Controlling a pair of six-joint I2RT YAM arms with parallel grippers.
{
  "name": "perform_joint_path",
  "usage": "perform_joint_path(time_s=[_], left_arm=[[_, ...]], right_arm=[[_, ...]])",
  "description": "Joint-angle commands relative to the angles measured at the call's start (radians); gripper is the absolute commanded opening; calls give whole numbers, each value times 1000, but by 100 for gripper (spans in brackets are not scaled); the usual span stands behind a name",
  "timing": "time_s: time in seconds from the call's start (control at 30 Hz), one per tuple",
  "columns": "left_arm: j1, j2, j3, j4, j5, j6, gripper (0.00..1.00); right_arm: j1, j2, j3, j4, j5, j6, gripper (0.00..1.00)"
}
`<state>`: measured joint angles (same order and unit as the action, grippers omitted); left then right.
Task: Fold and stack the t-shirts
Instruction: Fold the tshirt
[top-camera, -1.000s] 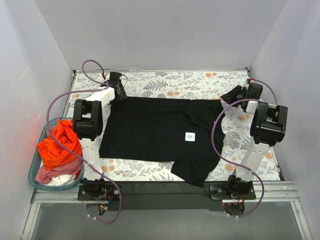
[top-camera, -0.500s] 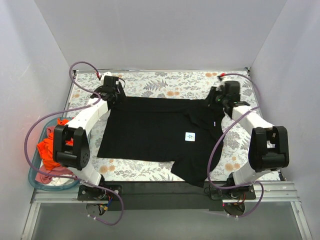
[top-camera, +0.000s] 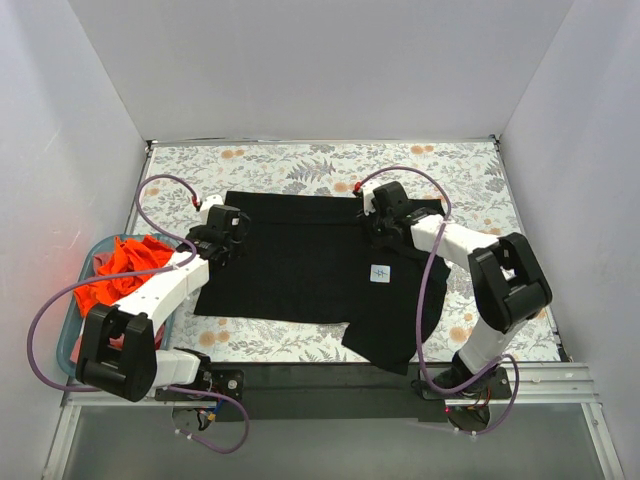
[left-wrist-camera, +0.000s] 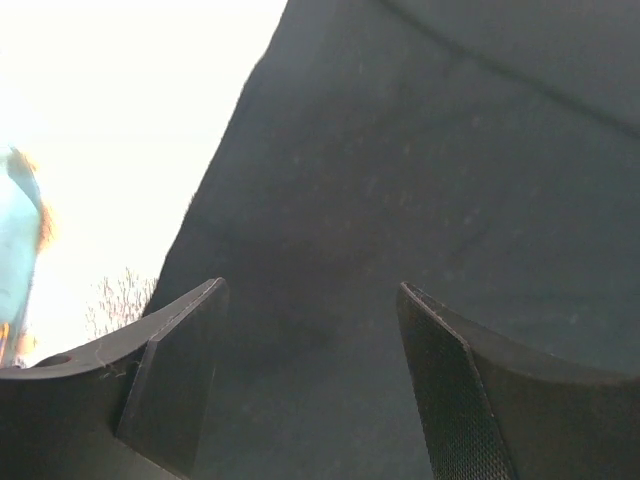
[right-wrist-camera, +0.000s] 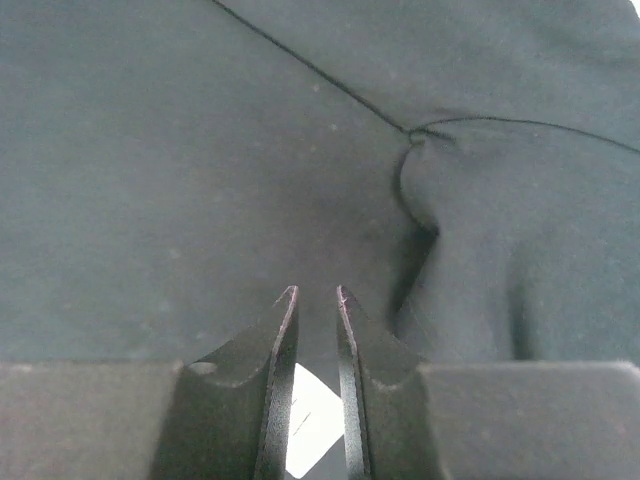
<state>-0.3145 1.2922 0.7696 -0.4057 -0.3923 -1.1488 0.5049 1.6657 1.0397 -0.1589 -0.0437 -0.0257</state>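
Basket (top-camera: 66, 335): teal, off the table's near left corner, with an orange shirt (top-camera: 122, 268) heaped in it.
Black shirt (top-camera: 300, 270): spread flat across the middle of the table. One flap at the right reaches the near edge.
Label (top-camera: 380, 272): small white square on the black shirt, right of centre.
Left gripper (left-wrist-camera: 310, 290): over the black shirt's left edge. The jaws are wide apart with nothing between them.
Right gripper (right-wrist-camera: 315, 292): over the black shirt just beyond the label. The jaws stand at a thin slit, with no cloth seen in it. Whether the tips touch the cloth cannot be told.
Table (top-camera: 300, 160): floral print shows past the black shirt's far edge.
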Motion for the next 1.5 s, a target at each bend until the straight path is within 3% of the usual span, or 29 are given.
perform_joint_path(time_s=[0.0,0.3,0.57,1.27,1.37,1.47], left_arm=[[-1,-30,20,82,-85,-6,67],[-1,-14,22,79,-105,0,67],[-1,-7,25,79,-105,0,67],[-1,16,28,77,-82,6,67],[-1,18,28,77,-80,6,67],[-1,22,30,77,-79,6,67]], right_arm=[[4,57,77,-21,97,-52,27],[-5,140,164,-62,261,-120,27],[-37,180,209,-93,304,-164,29],[-68,250,214,-105,151,-148,33],[-69,249,207,-106,151,-146,31],[-71,246,204,-110,154,-145,19]])
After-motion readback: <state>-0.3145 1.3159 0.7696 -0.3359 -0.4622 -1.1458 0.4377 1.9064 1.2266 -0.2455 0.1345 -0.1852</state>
